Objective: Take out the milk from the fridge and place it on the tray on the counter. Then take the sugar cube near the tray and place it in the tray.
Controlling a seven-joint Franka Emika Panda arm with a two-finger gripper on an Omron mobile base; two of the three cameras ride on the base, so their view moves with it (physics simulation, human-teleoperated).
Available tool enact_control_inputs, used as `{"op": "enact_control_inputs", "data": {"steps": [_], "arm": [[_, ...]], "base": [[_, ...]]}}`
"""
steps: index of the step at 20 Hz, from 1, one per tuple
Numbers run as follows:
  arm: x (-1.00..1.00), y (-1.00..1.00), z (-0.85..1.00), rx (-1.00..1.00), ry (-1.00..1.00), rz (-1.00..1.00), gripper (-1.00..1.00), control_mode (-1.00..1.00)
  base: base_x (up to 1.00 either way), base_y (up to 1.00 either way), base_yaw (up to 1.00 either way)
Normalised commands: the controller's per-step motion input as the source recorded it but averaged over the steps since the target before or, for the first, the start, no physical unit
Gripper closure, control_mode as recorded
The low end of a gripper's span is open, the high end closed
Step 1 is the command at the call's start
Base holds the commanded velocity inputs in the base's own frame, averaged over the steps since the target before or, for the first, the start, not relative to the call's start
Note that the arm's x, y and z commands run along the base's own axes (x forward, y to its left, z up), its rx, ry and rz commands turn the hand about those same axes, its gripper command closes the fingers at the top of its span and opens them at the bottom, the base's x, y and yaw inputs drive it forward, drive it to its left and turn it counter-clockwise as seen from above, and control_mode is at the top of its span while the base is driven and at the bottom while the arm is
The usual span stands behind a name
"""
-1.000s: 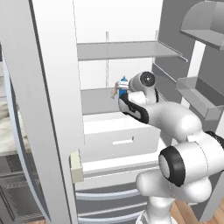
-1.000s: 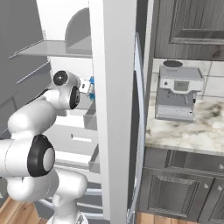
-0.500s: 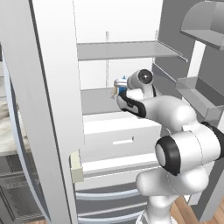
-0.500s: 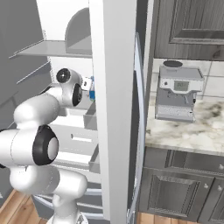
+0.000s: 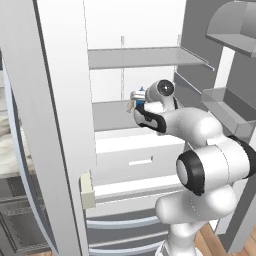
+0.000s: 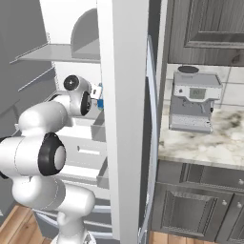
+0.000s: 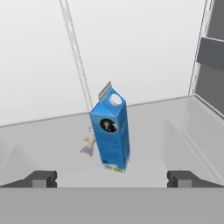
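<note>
On fridge [image 5: 125, 60] shelf, blue gabled milk [image 7: 111, 131]

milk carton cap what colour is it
White: a small round cap on the gabled top of the blue milk carton, clearest in the hand view.

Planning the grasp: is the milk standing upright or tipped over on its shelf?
Upright. In the hand view the milk stands on its base on the grey fridge shelf, gabled top up; its slight lean there may be camera tilt.
</note>
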Motion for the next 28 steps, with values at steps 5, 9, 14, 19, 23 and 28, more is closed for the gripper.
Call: {"op": "enact_control_inputs", "data": {"steps": [5,9,14,19,23,28], "arm": [[0.0,0.0,-0.26,0.0,0.0,0.0,-1.0,-1.0],[0.0,0.0,-0.25,0.0,0.0,0.0,-1.0,-1.0],[0.04,0.0,-0.07,0.0,0.0,0.0,-1.0,-1.0],[0.14,0.0,0.0,0.0,-0.01,0.0,-1.0,-1.0],[0.22,0.0,0.0,0.0,-0.02,0.0,-1.0,-1.0],[0.36,0.0,-0.04,0.0,-0.14,0.0,-1.0,-1.0]], "base": [[0.0,0.0,0.0],[0.0,0.0,0.0],[0.0,0.0,0.0],[0.0,0.0,0.0],[0.0,0.0,0.0],[0.0,0.0,0.0]]}}
